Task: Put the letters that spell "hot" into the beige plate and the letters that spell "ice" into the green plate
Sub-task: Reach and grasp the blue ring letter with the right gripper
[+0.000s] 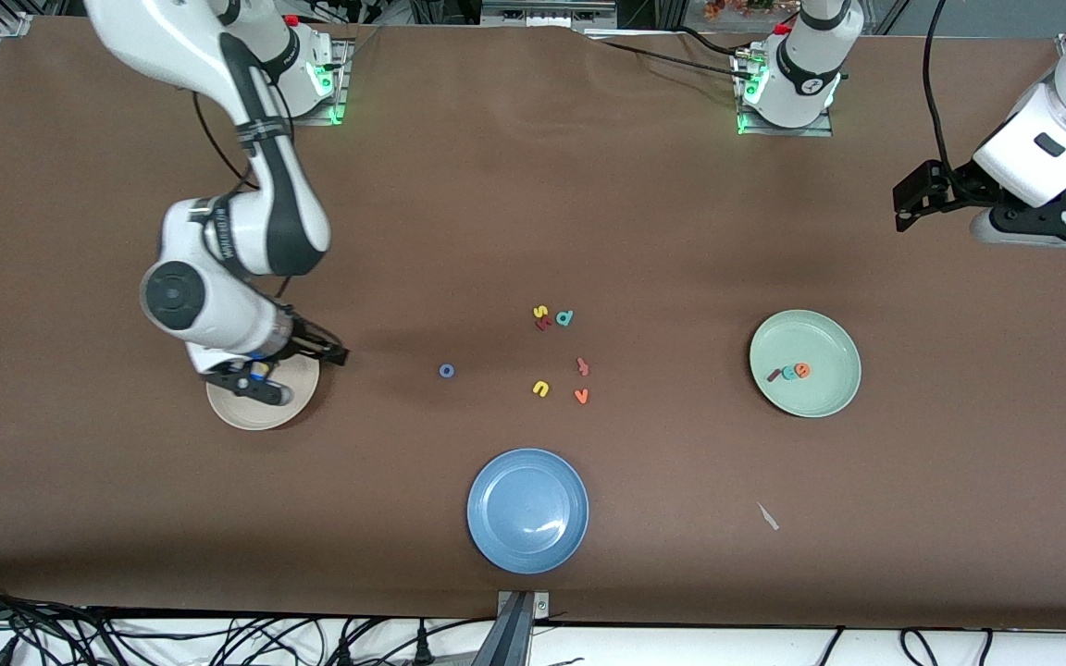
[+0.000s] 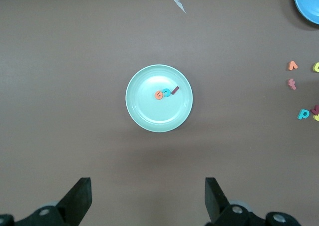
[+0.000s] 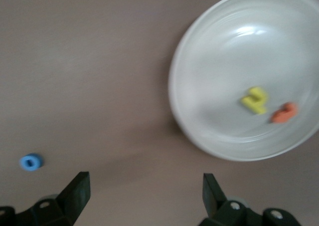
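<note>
The beige plate [image 1: 255,416] [image 3: 224,51] lies toward the right arm's end of the table. A yellow h [image 3: 255,100] and an orange t [image 3: 284,113] rest in it. My right gripper [image 1: 266,375] [image 3: 144,191] hangs open and empty over the plate's edge. The blue o [image 1: 446,371] [image 3: 31,162] lies on the cloth between that plate and the loose letters. The green plate [image 1: 820,398] [image 2: 149,116] holds the dark red i [image 2: 175,90], teal c [image 2: 167,93] and orange e [image 2: 159,95]. My left gripper [image 1: 908,199] [image 2: 148,196] waits open, high over the left arm's end.
A blue plate [image 1: 527,510] sits near the front edge. Mid-table lie loose letters: yellow s [image 1: 540,312], teal d [image 1: 565,318], a reddish letter [image 1: 582,366], yellow u [image 1: 540,388], orange v [image 1: 581,396]. A white scrap [image 1: 767,515] lies nearer the camera than the green plate.
</note>
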{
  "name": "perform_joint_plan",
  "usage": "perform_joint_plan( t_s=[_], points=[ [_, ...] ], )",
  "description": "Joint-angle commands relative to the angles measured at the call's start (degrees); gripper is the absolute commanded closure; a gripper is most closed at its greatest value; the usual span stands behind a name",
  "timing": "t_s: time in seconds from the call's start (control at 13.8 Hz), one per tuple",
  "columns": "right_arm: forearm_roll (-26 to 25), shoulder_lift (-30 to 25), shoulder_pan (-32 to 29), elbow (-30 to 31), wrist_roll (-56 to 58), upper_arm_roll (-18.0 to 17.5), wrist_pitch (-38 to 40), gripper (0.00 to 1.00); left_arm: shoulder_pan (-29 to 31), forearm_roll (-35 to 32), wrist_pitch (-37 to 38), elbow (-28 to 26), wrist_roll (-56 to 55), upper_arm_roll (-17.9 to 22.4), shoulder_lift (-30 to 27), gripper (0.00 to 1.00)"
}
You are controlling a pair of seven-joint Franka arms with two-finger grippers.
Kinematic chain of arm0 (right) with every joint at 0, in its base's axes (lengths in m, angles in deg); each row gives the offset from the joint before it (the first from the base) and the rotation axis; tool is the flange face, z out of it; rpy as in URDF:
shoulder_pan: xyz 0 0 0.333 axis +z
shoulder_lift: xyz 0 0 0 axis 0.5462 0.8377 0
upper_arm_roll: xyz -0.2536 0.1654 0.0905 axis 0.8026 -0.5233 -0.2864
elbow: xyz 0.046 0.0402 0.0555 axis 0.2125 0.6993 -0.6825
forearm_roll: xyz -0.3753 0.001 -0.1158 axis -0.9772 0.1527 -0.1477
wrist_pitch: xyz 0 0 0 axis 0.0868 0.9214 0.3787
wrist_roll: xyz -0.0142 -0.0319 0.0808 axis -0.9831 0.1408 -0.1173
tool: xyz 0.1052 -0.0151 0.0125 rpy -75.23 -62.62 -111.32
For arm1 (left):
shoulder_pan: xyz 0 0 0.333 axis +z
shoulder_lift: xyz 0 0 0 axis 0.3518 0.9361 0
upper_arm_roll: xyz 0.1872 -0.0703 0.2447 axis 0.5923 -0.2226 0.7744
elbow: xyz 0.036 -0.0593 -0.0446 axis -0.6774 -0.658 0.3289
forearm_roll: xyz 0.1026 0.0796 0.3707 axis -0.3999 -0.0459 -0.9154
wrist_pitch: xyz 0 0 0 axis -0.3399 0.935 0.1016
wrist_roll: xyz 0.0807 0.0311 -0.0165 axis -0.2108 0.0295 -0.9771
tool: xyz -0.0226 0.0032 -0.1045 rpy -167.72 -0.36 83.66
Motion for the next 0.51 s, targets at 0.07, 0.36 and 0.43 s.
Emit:
perform_joint_plan(
  t_s=[0.07,0.36,0.43],
  points=[
    [2.3,7.3,5.3,-7.0,-6.6,0.6,0.5,0.00,-1.3,-1.0,-0.8,3.8,-0.5,0.2,3.0,0.00],
    [5.3,11.0,7.6,-9.9,-6.2,0.5,-1.7,0.00,-1.1,0.9,-0.8,3.8,-4.1,0.3,3.4,0.00],
    [5.4,11.9,8.0,-11.2,-6.2,0.4,-1.9,0.00,-1.1,0.9,-0.6,3.7,-4.9,0.3,3.3,0.00]
  ],
)
